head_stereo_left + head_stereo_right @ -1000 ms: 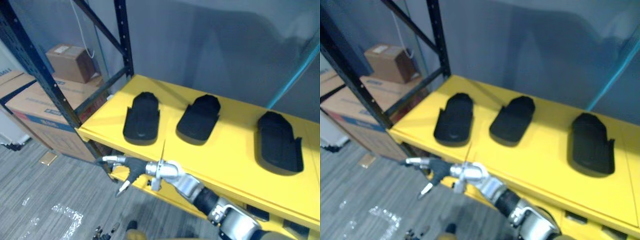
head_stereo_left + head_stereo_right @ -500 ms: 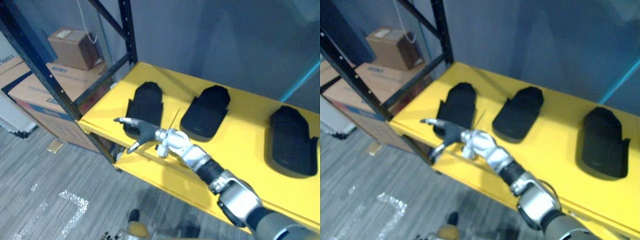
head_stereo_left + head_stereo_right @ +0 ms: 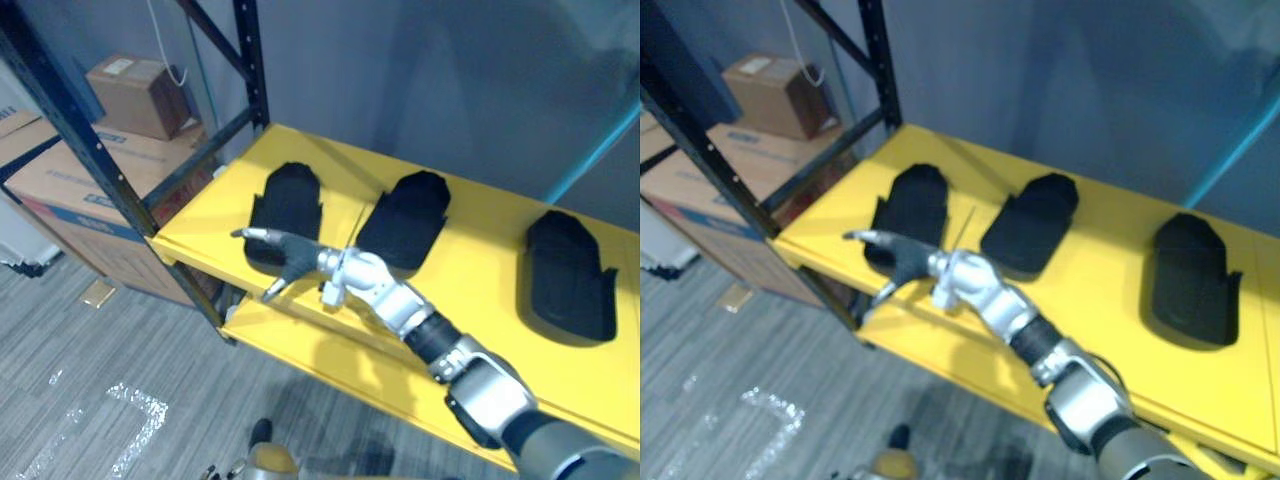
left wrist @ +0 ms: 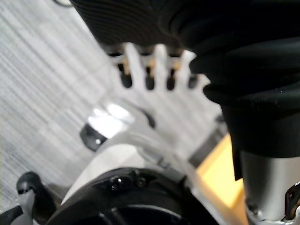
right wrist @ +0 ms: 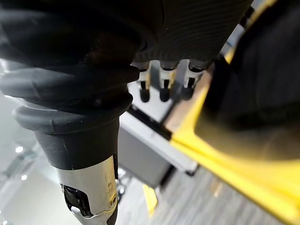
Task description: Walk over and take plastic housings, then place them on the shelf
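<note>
The right arm point(image 3: 402, 311) comes in from 5 o'clock of the head view and stretches out nearly straight toward 10 o'clock, its silver elbow low and its dark ribbed wrist cover further up. The right hand point(image 3: 293, 257) sits just to the 9 o'clock side of centre, empty, with its fingers point(image 3: 250, 234) spread and straight; the uppermost points to 9 o'clock, the lowest slants toward 7 o'clock. In its own wrist view the left hand point(image 4: 154, 63) hangs with its dark-tipped fingers point(image 4: 149, 77) straight in a row, holding nothing.
</note>
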Motion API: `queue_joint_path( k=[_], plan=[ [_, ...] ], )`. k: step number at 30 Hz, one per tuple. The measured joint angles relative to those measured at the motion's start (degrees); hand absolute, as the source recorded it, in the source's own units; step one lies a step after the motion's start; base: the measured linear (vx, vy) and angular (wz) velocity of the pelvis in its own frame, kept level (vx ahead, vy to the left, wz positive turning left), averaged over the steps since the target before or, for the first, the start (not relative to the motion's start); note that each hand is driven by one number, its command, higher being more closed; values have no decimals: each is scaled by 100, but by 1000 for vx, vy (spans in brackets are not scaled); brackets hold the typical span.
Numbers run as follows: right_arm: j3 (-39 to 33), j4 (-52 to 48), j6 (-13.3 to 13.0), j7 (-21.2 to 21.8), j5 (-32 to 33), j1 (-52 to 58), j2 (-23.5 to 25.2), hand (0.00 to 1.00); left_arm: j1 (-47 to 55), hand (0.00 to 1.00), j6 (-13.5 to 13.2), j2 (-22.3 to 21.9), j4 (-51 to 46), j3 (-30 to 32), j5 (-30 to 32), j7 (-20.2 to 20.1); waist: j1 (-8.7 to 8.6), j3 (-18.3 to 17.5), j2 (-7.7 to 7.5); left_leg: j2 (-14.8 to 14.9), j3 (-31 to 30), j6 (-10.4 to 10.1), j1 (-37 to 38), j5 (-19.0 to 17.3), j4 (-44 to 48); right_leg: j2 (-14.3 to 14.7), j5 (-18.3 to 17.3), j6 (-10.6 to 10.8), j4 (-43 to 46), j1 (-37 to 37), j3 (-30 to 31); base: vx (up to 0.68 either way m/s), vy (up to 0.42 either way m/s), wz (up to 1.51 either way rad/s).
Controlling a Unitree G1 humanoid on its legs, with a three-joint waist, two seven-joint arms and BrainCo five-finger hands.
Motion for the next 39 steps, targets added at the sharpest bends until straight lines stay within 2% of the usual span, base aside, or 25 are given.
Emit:
queue_joint_path(
  k=[5,10,13,19,25,32,35,39],
  plan=[
    [-44,-595,99,535,32,-29,-684,0,17,0,23,48,24,-3,-3,1,-112,13,-32,7,142,-8,81,6,-4,4,1,-1,-2,-12,128,7,-13,-10],
    [-11,-859,272,940,557,-18,-1101,0,15,0,156,96,48,-14,-174,0,-159,-2,-77,69,202,-16,84,10,-6,59,1,-5,1,-47,182,-14,-19,-6],
    [181,-1145,405,1276,891,68,-1183,0,15,0,163,118,104,-17,-179,0,-151,-17,-151,70,298,-16,86,10,-6,50,3,-9,31,-112,262,-11,-10,-11],
    [410,-1343,559,1776,1041,320,-1242,0,11,0,170,311,145,-191,-215,0,-145,-42,-285,62,298,-16,74,10,-11,43,3,-9,36,-128,264,0,0,0],
    [681,-1712,764,2127,1152,474,-1403,0,10,0,219,324,160,-199,-216,-2,-143,-55,-303,68,296,-23,6,24,-9,40,-3,-19,96,-225,280,0,0,0],
    [976,-1790,920,2106,1129,729,-1354,0,2,0,219,335,187,-223,-218,-2,-125,-60,-311,64,282,-18,8,28,-8,31,-15,-32,127,-227,273,0,0,0],
    [974,-1726,892,1899,978,818,-1264,0,0,0,218,336,187,-226,-223,0,-124,-59,-310,67,283,-13,-11,36,-7,15,-48,-65,211,-290,284,0,0,0],
    [950,-1212,682,1537,495,818,-1021,0,-6,0,218,335,188,-232,-234,4,-119,-54,-302,66,270,-11,-14,49,-7,4,-71,-65,257,-303,280,0,0,0]
  ],
)
